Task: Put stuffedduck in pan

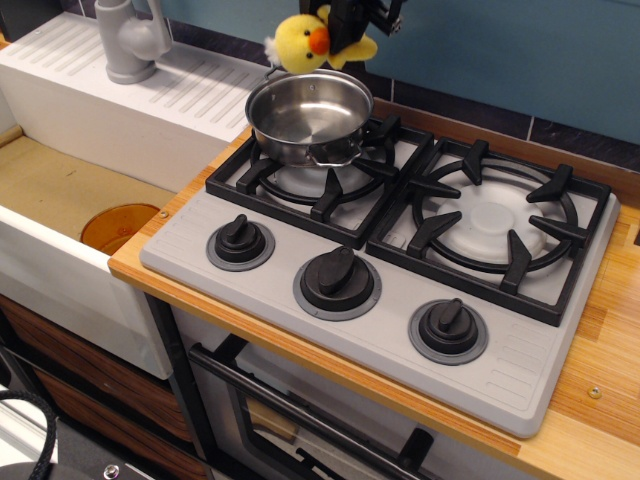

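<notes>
The stuffedduck (303, 43), a small yellow plush with an orange beak, hangs in the air just above the far rim of the pan. My black gripper (347, 32) is shut on its right side and reaches in from the top edge of the view. The pan (308, 115), round shiny steel with thin loop handles, stands empty on the left rear burner grate (322, 175). The upper part of the gripper is cut off by the frame.
A second black grate (494, 225) lies on the right burner. Three black knobs (337, 280) line the grey stove front. A white sink (70, 200) with a grey faucet (130, 40) and an orange bowl lies to the left. A teal wall stands behind.
</notes>
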Controlling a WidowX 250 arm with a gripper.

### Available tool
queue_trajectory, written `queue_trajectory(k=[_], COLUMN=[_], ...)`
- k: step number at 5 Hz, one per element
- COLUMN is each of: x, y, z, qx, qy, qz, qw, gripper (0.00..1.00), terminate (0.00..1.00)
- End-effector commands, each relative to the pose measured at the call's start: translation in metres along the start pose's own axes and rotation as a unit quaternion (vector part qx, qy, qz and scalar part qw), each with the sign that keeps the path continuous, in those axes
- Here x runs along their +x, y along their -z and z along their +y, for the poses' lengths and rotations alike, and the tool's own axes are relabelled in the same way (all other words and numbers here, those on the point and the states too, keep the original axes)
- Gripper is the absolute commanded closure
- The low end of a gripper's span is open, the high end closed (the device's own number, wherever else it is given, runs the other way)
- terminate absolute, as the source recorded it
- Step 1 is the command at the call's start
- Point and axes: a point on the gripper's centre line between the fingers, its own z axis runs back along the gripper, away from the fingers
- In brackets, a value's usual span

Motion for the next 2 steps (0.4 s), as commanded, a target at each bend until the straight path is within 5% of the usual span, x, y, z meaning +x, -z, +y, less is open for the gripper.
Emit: queue_trajectory(k=[1,2], x=[0.0007,0.0031], y=[-0.0150,-0.0236], z=[-0.0028,-0.0034], qx=[-0.003,-0.002], qy=[-0.016,-0.013], qz=[-0.036,-0.032], qw=[0.9992,0.9994], gripper=[0.00,0.00], terminate=[0.00,0.00])
